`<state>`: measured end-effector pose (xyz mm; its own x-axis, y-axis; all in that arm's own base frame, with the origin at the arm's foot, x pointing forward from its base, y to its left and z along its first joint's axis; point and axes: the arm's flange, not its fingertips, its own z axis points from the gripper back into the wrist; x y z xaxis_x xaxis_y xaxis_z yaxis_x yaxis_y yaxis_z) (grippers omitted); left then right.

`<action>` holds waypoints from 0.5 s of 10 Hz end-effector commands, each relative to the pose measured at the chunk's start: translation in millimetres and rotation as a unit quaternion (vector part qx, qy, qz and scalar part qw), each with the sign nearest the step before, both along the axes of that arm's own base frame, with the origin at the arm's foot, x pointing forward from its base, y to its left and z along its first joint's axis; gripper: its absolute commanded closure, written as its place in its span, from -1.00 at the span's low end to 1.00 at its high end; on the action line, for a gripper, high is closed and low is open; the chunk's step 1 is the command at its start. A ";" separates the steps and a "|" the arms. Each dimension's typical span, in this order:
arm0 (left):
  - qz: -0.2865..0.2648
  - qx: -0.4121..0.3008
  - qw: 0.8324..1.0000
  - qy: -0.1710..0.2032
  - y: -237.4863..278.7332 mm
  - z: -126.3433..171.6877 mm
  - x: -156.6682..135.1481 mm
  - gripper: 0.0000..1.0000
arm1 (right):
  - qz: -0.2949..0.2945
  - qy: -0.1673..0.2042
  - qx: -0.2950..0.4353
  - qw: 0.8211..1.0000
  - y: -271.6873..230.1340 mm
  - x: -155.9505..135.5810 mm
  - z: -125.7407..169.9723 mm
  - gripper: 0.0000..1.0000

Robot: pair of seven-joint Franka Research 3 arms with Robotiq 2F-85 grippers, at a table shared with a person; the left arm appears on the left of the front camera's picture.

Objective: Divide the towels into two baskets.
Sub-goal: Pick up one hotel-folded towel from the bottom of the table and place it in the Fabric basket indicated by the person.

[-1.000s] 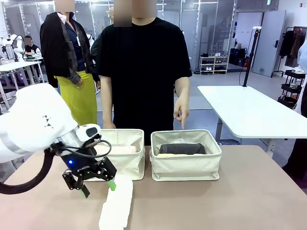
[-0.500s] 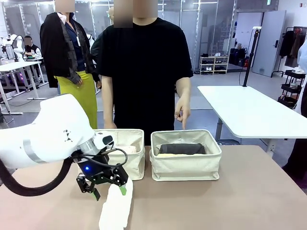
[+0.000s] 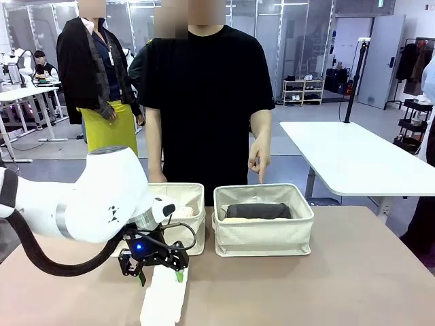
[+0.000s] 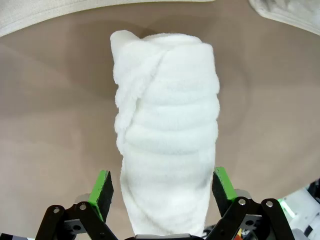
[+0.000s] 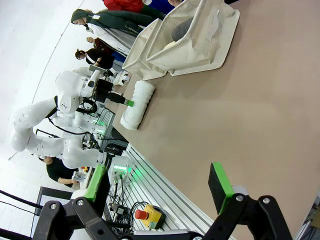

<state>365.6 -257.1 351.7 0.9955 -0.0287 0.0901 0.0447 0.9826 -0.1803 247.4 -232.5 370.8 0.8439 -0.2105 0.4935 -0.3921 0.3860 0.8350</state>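
A white towel [image 3: 163, 300] lies rolled on the table in front of the left basket [image 3: 194, 234]. My left gripper [image 3: 161, 274] is lowered over the roll's far end, open, one green pad on each side. In the left wrist view the white towel [image 4: 167, 150] runs up between the pads [image 4: 102, 187]. A pale pink towel [image 3: 180, 212] lies in the left basket. The right basket [image 3: 264, 236] holds a dark grey towel [image 3: 258, 211] on top of a pale yellow one [image 3: 234, 220]. My right gripper [image 5: 157, 182] is open with nothing in it, off to the side above bare table.
A person in black stands behind the baskets, one hand [image 3: 257, 161] pointing down at the right basket. Another person stands farther back on the left. A white table [image 3: 346, 159] stands at the back right. The tabletop right of the baskets is bare.
My left arm has swung right and down. Its open gripper went from beside the white towel to straddling the roll's far end. The towels, baskets and pointing hand stayed put.
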 end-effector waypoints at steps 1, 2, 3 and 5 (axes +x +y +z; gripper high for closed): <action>0.019 0.008 1.000 -0.012 -13.5 -12.1 8.6 -1.00 | 0.000 -0.007 0.003 1.000 1.1 -3.1 1.8 -1.00; 0.017 0.010 1.000 -0.011 -15.2 -18.1 10.8 -1.00 | 0.000 -0.007 0.003 1.000 1.1 -3.1 1.8 -1.00; 0.018 0.015 1.000 -0.013 -17.4 -24.5 11.9 -1.00 | 0.000 -0.007 0.003 1.000 1.1 -3.1 1.8 -1.00; 0.012 0.011 1.000 -0.008 -20.0 -31.7 10.9 -1.00 | 0.000 -0.007 0.003 1.000 1.1 -3.1 1.8 -1.00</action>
